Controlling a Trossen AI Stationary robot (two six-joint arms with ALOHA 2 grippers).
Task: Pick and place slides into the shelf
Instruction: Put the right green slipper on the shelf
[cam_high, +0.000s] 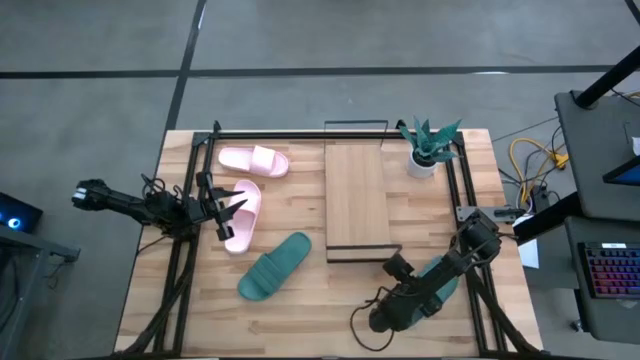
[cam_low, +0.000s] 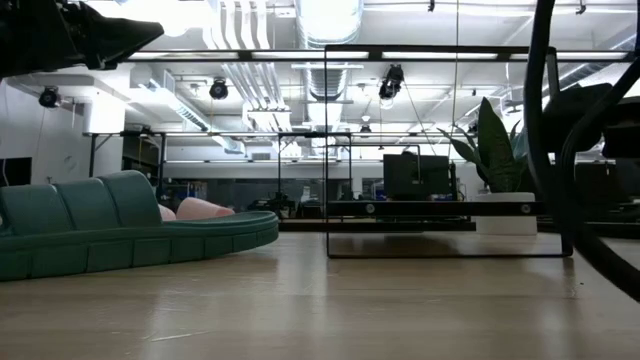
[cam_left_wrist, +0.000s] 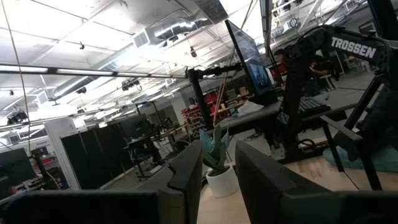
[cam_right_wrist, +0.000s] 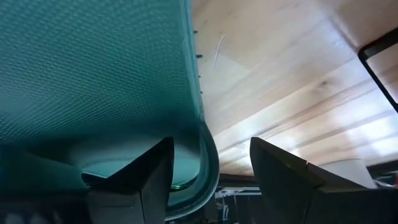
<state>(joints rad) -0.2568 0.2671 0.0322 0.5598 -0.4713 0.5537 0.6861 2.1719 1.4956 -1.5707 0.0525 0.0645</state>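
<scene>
My left gripper (cam_high: 226, 208) (cam_left_wrist: 217, 152) is open and hovers above a pale pink slide (cam_high: 241, 216) at the table's left, pointing level toward the right side. In the low view it (cam_low: 90, 35) shows high above the table. A second pink slide (cam_high: 253, 160) lies farther back. One teal slide (cam_high: 275, 266) (cam_low: 110, 235) lies flat on its sole near the middle. My right gripper (cam_high: 398, 268) (cam_right_wrist: 211, 149) is open at the second teal slide (cam_high: 446, 277), largely hidden under the right arm. The shelf (cam_high: 357, 195) (cam_low: 440, 150) stands mid-table. My right gripper has one finger (cam_right_wrist: 146, 177) on each side of the teal slide's curved edge (cam_right_wrist: 208, 158). That edge stands in the gap between them. A clear gap shows between the edge and the other finger (cam_right_wrist: 280, 177). Whether either finger touches the slide, I cannot tell.
A plant in a white pot (cam_high: 428, 150) (cam_low: 500, 190) stands at the far right, beside the shelf. Black frame rails (cam_high: 190, 230) run along the table's left, right and far sides. Bare wood lies between the middle teal slide and the near edge.
</scene>
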